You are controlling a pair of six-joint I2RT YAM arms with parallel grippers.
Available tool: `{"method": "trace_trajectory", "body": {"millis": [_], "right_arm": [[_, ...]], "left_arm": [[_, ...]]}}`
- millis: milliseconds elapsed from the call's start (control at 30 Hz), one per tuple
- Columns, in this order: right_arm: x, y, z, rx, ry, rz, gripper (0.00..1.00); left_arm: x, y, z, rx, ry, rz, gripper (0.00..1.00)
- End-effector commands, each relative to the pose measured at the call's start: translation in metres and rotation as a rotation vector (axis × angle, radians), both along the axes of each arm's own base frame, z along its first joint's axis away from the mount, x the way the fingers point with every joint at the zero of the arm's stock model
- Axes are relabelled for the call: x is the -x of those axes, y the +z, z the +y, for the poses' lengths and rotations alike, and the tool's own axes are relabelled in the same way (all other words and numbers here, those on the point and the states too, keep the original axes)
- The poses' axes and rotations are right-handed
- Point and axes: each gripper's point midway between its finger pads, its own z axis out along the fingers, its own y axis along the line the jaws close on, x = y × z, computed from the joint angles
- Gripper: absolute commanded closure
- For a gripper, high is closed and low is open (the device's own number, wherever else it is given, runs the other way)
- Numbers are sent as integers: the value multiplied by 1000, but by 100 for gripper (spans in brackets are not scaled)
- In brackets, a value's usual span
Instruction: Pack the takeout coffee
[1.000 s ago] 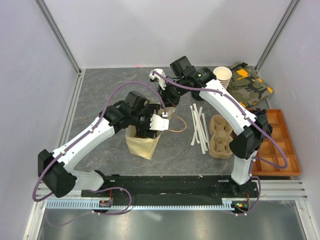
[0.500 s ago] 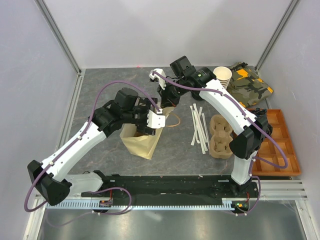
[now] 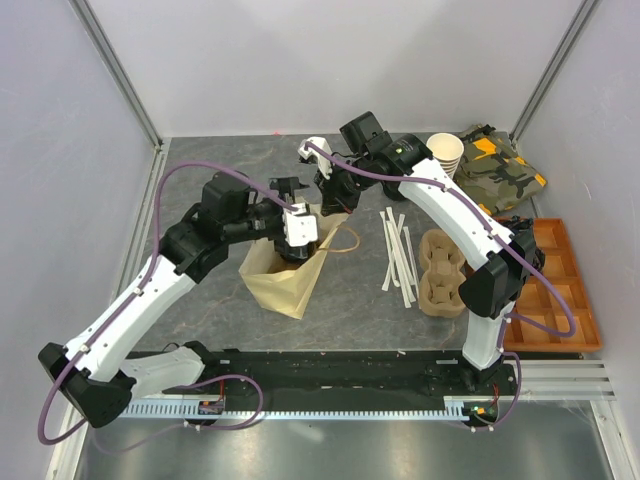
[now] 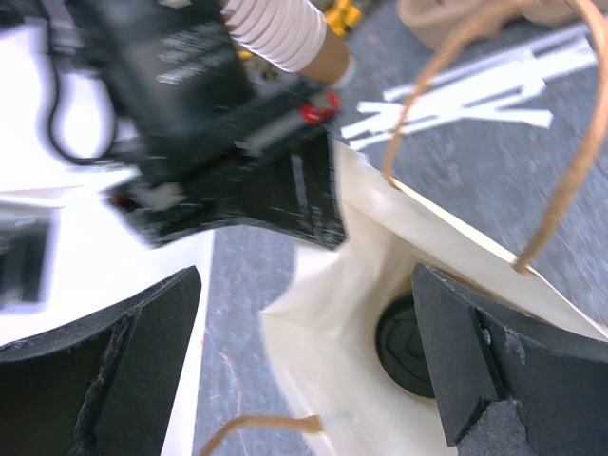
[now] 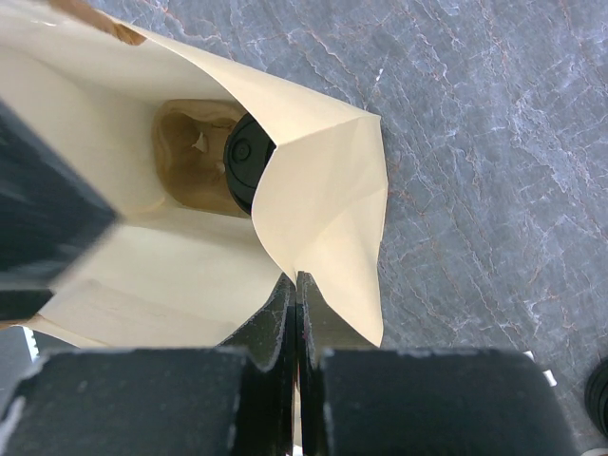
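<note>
White panel walls in an aluminium frame close in a grey, marble-veined tabletop, and a kraft paper bag sits near its middle, its mouth open upward. The left arm reaches in from the near left of the bag. Its left fingers hang over the mouth spread as wide as they go, holding nothing. The right arm arches in from the bag's right. Its right fingers are pressed fully together, pinching the bag's far rim and keeping the mouth open. Well to the right of the bag, an orange compartment tray lies at the tabletop's edge. A camouflage pouch lies to the bag's far right, with a stack of paper cups standing just beside it. Between the bag and the tray lies a moulded pulp cup carrier. Several white paper-wrapped straws are strewn on the bag's side of the carrier. A twine handle loop flops from the bag's rim toward the straws. The takeout coffee is down inside the bag, near its bottom. Its round black lid faces the mouth, so its long axis runs along the bag's depth. Most of the cup's body is hidden by the bag's folds, and I cannot tell whether it leans.
</note>
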Motion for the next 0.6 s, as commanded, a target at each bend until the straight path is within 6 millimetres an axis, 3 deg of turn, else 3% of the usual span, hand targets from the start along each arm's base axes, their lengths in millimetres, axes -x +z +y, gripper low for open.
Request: {"method": "trace_trajectory", "body": {"millis": [0,333,567], "right_arm": [[2,8,-1,-5,-6,-14,100],[2,12,1,-14,-18,-11,100],[-3,15,4,-24,-30,-15,83]], "left_arm": [[-3,54,-4,181,22,-35,0],[-13,99,4,327,110,-31,0],[-26,119,13,406,219,5,0]]}}
